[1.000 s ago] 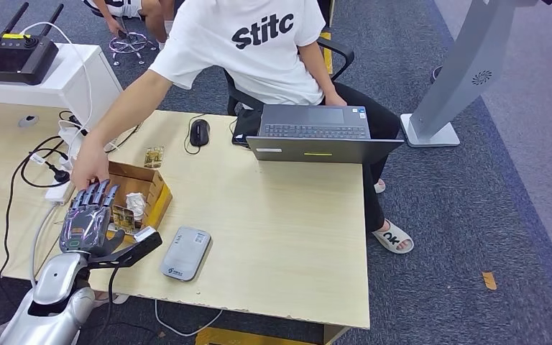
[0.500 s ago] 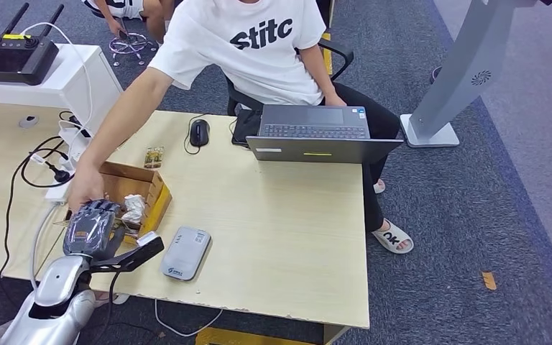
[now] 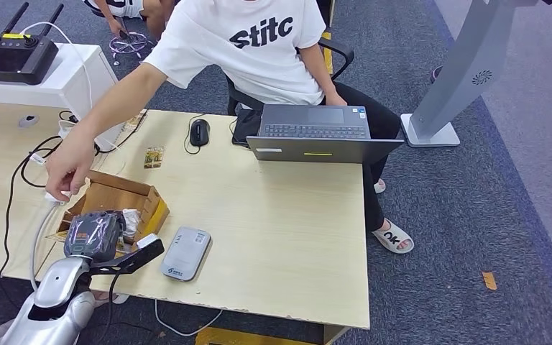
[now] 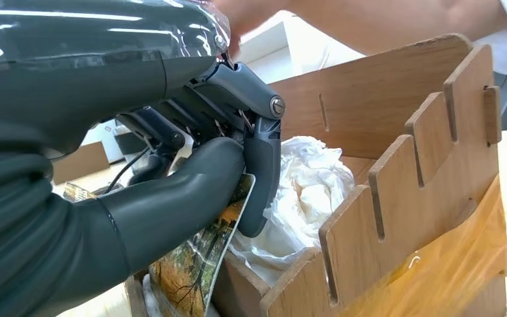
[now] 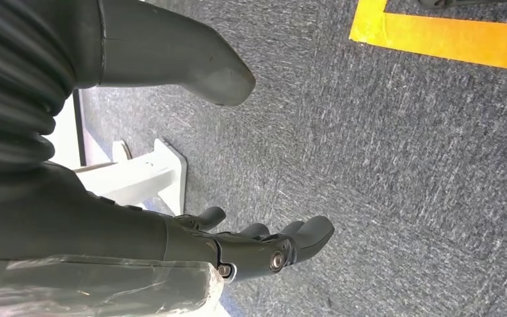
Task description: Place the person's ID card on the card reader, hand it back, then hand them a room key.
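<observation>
1. My left hand [image 4: 237,172] pinches a picture-printed card [image 4: 195,271], probably the room key, at the slotted wooden box [image 3: 126,192].
2. The flat grey card reader [image 3: 185,252] lies bare.
3. Handover remains; my right hand [image 5: 264,247] hangs released.

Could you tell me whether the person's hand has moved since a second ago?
Yes. The person's hand has drawn back from the robot hand at the wooden box, toward the cables on the table's far left side.
</observation>
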Action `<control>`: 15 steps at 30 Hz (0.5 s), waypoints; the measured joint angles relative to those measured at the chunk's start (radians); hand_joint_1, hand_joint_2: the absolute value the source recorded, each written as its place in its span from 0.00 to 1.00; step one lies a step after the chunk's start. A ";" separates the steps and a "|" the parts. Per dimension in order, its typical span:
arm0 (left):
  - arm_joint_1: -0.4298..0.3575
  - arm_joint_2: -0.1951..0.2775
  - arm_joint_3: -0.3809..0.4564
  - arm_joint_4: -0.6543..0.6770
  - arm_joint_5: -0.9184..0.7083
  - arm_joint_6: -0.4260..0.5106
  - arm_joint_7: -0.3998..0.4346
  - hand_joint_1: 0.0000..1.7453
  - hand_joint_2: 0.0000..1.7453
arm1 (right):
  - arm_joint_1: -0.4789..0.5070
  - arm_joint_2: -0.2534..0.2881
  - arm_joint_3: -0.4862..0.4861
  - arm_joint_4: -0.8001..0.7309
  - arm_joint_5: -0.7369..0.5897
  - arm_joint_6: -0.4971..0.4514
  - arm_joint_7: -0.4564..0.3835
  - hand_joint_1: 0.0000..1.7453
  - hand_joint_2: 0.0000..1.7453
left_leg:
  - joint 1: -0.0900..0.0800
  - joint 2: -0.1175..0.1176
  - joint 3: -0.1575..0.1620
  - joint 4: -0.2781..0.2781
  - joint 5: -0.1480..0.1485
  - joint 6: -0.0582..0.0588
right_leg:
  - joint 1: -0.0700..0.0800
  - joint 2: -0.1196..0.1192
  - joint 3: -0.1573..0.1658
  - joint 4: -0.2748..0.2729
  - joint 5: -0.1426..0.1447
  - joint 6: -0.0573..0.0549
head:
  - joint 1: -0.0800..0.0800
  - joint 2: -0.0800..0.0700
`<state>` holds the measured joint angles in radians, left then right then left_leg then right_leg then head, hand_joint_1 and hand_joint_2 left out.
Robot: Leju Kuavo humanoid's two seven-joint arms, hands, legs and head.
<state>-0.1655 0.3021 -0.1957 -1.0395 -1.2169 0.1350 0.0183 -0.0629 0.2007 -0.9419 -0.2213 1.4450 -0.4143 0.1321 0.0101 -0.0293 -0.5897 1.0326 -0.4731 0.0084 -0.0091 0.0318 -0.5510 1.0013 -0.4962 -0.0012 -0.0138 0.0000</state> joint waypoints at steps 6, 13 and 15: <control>0.004 0.000 0.000 0.000 -0.002 0.001 0.001 1.00 1.00 | 0.000 0.000 0.000 0.000 0.000 0.000 0.000 0.00 1.00 | 0.000 0.000 0.000 0.000 0.000 0.000 | 0.000 0.000 0.000 0.000 0.000 0.000 | 0.000 0.000; 0.008 0.000 0.000 0.000 -0.018 0.016 0.015 1.00 1.00 | 0.000 0.000 0.000 0.000 -0.003 0.000 0.000 0.00 1.00 | 0.000 0.000 0.000 0.000 0.000 0.000 | 0.000 0.000 0.000 0.000 0.000 0.000 | 0.000 0.000; 0.009 0.000 0.000 0.000 -0.023 0.020 0.020 1.00 1.00 | 0.000 0.000 0.000 0.000 -0.005 0.000 0.000 0.00 1.00 | 0.000 0.000 0.000 0.000 0.000 0.000 | 0.000 0.000 0.000 0.000 0.000 0.000 | 0.000 0.000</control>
<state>-0.1567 0.3019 -0.1957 -1.0399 -1.2394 0.1552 0.0382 -0.0627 0.2007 -0.9420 -0.2213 1.4403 -0.4143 0.1316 0.0101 -0.0290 -0.5895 1.0326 -0.4730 0.0083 -0.0091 0.0321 -0.5509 1.0013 -0.4961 -0.0014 -0.0141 0.0000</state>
